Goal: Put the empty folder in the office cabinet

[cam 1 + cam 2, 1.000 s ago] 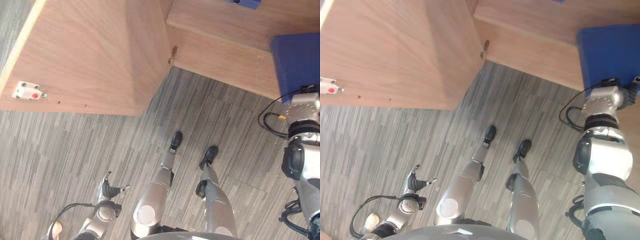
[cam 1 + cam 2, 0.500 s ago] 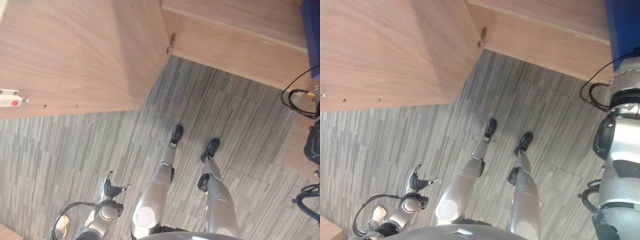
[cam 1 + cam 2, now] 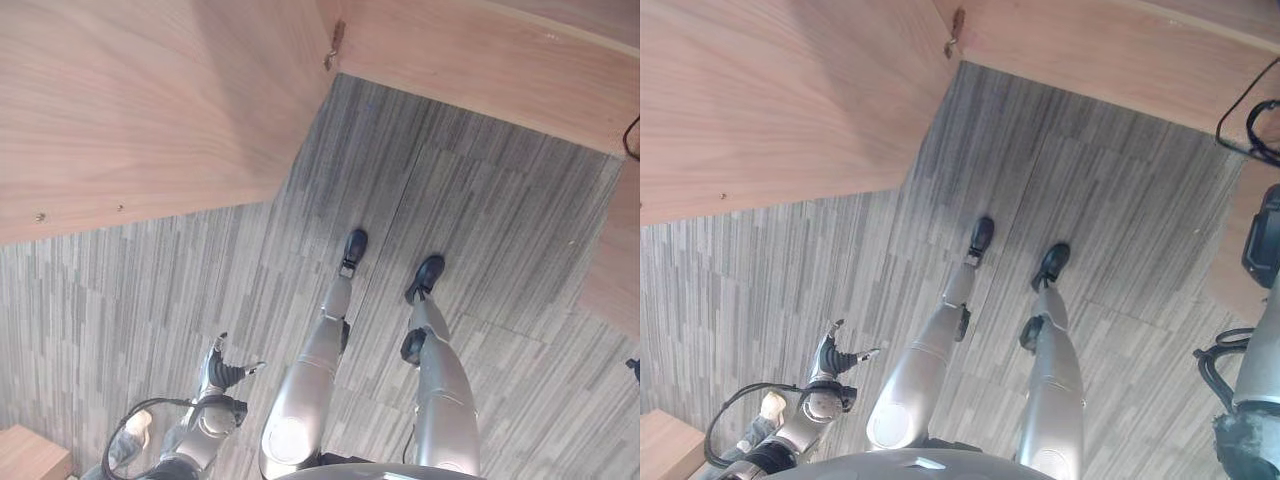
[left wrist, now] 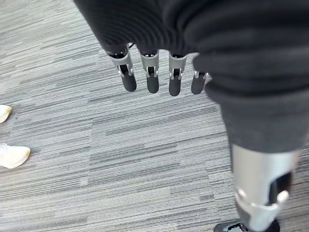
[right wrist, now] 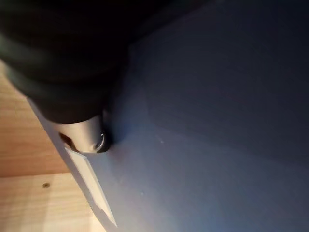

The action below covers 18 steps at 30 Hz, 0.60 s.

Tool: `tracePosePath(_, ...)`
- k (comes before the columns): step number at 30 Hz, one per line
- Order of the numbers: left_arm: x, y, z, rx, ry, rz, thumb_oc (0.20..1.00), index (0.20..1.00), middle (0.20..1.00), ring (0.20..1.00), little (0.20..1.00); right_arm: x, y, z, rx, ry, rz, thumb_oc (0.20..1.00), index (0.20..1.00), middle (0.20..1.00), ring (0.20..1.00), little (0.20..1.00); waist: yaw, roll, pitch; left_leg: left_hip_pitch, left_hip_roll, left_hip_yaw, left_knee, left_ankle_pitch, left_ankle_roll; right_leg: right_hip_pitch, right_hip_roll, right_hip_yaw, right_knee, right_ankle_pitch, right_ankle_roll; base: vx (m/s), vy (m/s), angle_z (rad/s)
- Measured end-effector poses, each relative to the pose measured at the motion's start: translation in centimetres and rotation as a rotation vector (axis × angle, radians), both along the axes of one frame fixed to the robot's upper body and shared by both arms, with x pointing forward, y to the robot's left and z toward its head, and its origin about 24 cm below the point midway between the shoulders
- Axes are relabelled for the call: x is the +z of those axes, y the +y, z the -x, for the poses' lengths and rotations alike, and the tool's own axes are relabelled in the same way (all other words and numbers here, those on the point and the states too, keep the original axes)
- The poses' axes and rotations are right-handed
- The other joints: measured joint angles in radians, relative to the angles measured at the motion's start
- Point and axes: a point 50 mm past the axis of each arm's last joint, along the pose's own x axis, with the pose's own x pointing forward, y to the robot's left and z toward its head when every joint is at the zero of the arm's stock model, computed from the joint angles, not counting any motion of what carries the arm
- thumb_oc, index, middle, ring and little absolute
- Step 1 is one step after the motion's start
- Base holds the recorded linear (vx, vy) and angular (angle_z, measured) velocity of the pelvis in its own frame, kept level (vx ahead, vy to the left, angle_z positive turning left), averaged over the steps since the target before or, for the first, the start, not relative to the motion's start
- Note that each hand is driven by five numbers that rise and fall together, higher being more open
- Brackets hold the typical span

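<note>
A blue folder (image 5: pixel 207 121) takes up most of the right wrist view. My right hand (image 5: pixel 84 137) is on it, the thumb pressed against its face just past the dark ribbed cover. A pale strip (image 5: pixel 91 191) runs along the folder's edge, with the cabinet's wood (image 5: pixel 29 198) beside it. In the right eye view my right forearm (image 3: pixel 1265 235) reaches up at the right edge, in front of the cabinet's wooden base (image 3: pixel 1110 50). Low at my side, over the carpet, my left hand (image 3: pixel 222 370) hangs open, its fingers (image 4: pixel 152 79) straight and empty.
The cabinet's open wooden door (image 3: pixel 130 100) juts out at the upper left, hinged at the corner (image 3: pixel 335 40). A person's white shoes (image 4: pixel 12 154) stand on the grey carpet near my left hand. A low wooden corner (image 3: pixel 30 455) shows at the bottom left.
The camera has tilted, sliding the cabinet up in the picture. The blue folder and right hand have passed out of the eye views at the upper right. The left hand has stayed put.
</note>
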Motion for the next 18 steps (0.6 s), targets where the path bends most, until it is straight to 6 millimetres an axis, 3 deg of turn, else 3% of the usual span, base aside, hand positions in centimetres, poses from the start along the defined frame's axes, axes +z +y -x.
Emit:
tracePosePath(4, 0.1, 0.0, 0.0, 0.024, -0.007, 0.006, 1.000, 1.000, 1.000, 1.000, 1.000, 3.6, 0.4, 1.4, -0.026, -0.037, 0.096, 0.200, 0.200, 0.200, 0.200, 0.200, -0.003, -0.007, 0.001, -0.053, 0.003, -0.007, 0.000, 0.027, 0.008, -0.068, -0.002, -0.001, 0.038, -0.012, -0.014, 0.04, -0.037, 0.04)
tracePosePath(10, 0.2, 0.2, -0.1, 0.028, -0.016, -0.001, 1.000, 1.000, 1.000, 1.000, 1.000, 4.8, 1.0, 1.6, -0.028, -0.024, 0.150, 0.200, 0.200, 0.200, 0.200, 0.200, -0.005, -0.009, 0.001, -0.060, 0.010, -0.026, 0.000, 0.028, 0.008, -0.079, 0.002, -0.002, 0.067, -0.036, -0.014, 0.02, -0.026, 0.06)
tracePosePath(18, 0.7, 0.0, -0.6, 0.050, -0.058, 0.020, 1.000, 1.000, 1.000, 1.000, 1.000, 6.9, 1.7, 2.4, -0.023, -0.082, 0.154, 0.200, 0.200, 0.200, 0.200, 0.200, -0.004, -0.033, -0.003, -0.110, 0.014, -0.025, 0.000, 0.035, -0.003, -0.156, -0.001, 0.002, 0.118, -0.052, -0.026, 0.00, 0.000, 0.00)
